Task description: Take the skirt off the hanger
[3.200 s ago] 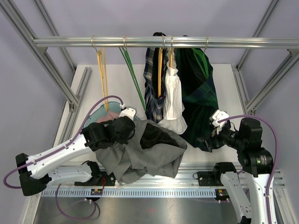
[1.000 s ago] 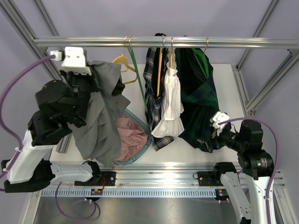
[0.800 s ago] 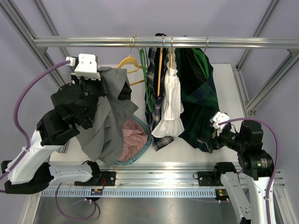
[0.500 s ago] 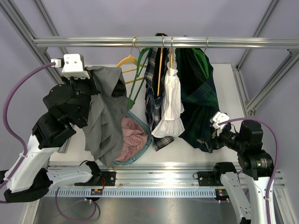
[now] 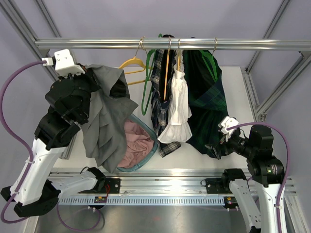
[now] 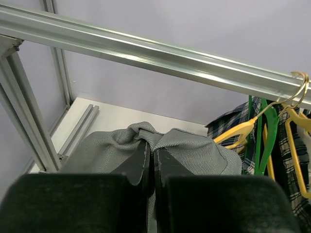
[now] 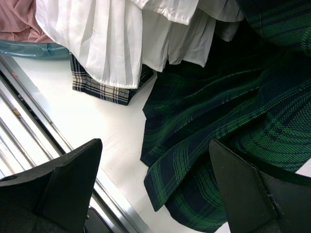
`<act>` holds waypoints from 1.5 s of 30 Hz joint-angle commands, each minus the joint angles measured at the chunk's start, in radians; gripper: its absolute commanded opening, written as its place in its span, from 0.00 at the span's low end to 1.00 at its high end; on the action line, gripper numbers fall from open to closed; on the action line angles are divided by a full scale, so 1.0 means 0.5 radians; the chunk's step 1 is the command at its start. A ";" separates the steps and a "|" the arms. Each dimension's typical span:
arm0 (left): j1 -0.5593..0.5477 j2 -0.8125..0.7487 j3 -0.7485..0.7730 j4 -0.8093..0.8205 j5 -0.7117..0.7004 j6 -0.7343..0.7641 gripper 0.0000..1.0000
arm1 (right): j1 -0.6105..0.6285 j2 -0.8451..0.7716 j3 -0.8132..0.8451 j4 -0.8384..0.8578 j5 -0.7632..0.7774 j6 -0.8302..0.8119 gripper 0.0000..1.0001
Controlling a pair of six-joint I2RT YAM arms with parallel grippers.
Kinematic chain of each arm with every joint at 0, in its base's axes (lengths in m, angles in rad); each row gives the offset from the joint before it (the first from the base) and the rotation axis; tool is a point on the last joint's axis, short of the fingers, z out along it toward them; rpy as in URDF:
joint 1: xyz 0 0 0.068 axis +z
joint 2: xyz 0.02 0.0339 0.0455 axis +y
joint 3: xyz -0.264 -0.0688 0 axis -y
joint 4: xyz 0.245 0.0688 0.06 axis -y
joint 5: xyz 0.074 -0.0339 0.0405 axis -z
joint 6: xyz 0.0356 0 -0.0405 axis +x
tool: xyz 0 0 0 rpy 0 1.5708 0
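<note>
Looking across the feeds from my desk, far left first: the left gripper point(image 6: 150, 148) is up high near the rail point(image 6: 146, 51), jaws pinched tight on a bunched fold of the grey skirt point(image 5: 104, 126). The skirt hangs down from that grip and drapes along the arm, and in the top view it covers the left part of the teal basket point(image 5: 151, 151) on the table point(image 5: 233, 82). A pink garment point(image 5: 135, 141) is lying in the basket. Just right of the skirt, the yellow hanger point(image 5: 132, 63) hangs tilted and bare on the rail. Its near end is close to the grey fabric, and I can't tell if they touch. A green hanger point(image 5: 147, 90) is hooked next to it, also bare. Then come a navy plaid skirt point(image 5: 158, 82), a white pleated skirt point(image 5: 179, 109) and a dark green plaid skirt point(image 5: 210, 102), all hanging from the rail. Over on the right, the right gripper point(image 7: 155, 145) sits low by the hem of the green plaid one, jaws spread wide with nothing between them.
</note>
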 commanded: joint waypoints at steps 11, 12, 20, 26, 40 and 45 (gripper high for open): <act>0.075 0.124 0.224 0.441 0.170 -0.367 0.00 | -0.014 -0.029 -0.008 0.069 0.010 0.007 0.99; 0.078 0.112 0.199 0.450 0.179 -0.370 0.00 | -0.014 -0.026 -0.008 0.072 0.010 0.010 1.00; 0.108 -0.097 -0.325 0.521 0.314 -0.538 0.00 | -0.017 -0.035 -0.011 0.069 0.007 0.007 0.99; 0.130 -0.363 -0.963 0.640 0.419 -0.781 0.00 | -0.014 -0.038 -0.011 0.066 0.013 0.004 0.99; 0.130 -1.008 -1.537 0.160 0.538 -1.097 0.00 | -0.017 -0.035 -0.011 0.069 0.010 0.001 1.00; 0.130 -1.021 -1.577 -0.034 0.704 -1.195 0.00 | -0.014 -0.032 -0.008 0.066 0.007 0.001 0.99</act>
